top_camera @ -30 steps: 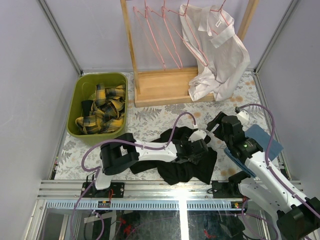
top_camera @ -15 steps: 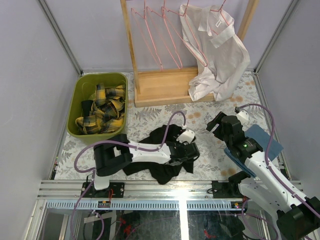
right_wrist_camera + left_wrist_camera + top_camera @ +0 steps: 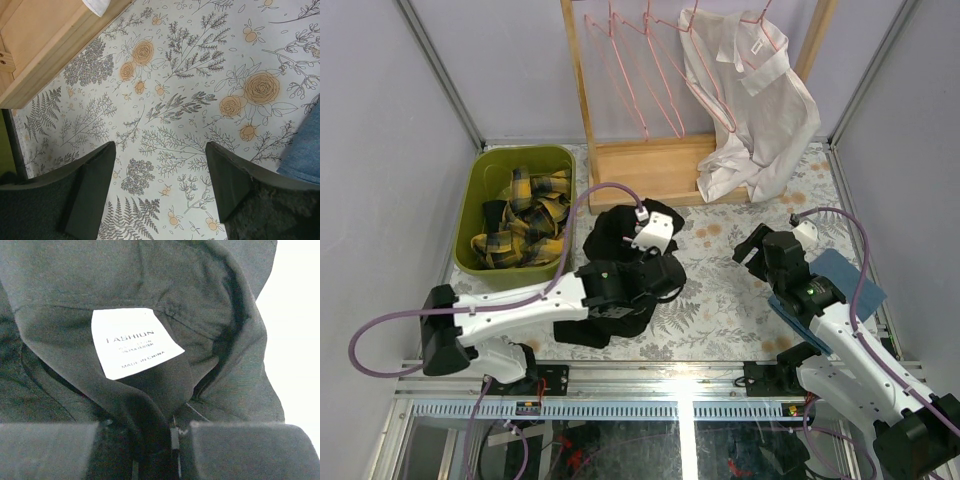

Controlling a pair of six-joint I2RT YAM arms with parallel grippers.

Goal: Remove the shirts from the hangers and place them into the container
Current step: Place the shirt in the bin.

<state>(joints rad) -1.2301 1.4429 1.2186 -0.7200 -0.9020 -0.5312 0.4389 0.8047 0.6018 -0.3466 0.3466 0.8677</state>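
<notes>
My left gripper [image 3: 628,245] is shut on a black shirt [image 3: 603,318], holding it bunched above the table just right of the container [image 3: 480,190]. In the left wrist view the jaws [image 3: 172,436] pinch the black fabric near the collar, below its white label [image 3: 132,342]. The olive-green container holds a yellow-and-black plaid shirt [image 3: 525,225]. A white shirt [image 3: 750,100] hangs on a pink hanger on the rack, with several bare pink hangers [image 3: 630,70] to its left. My right gripper [image 3: 752,250] [image 3: 160,170] is open over the floral tablecloth with nothing between its fingers.
The wooden rack [image 3: 640,170] stands at the back centre, and its base shows in the right wrist view [image 3: 45,45]. A folded blue cloth [image 3: 845,280] [image 3: 305,155] lies under my right arm. Grey walls close in both sides.
My left gripper has shut on the black shirt, lifted it off the front of the table and carried it left and back toward the container. The right arm has not moved.
</notes>
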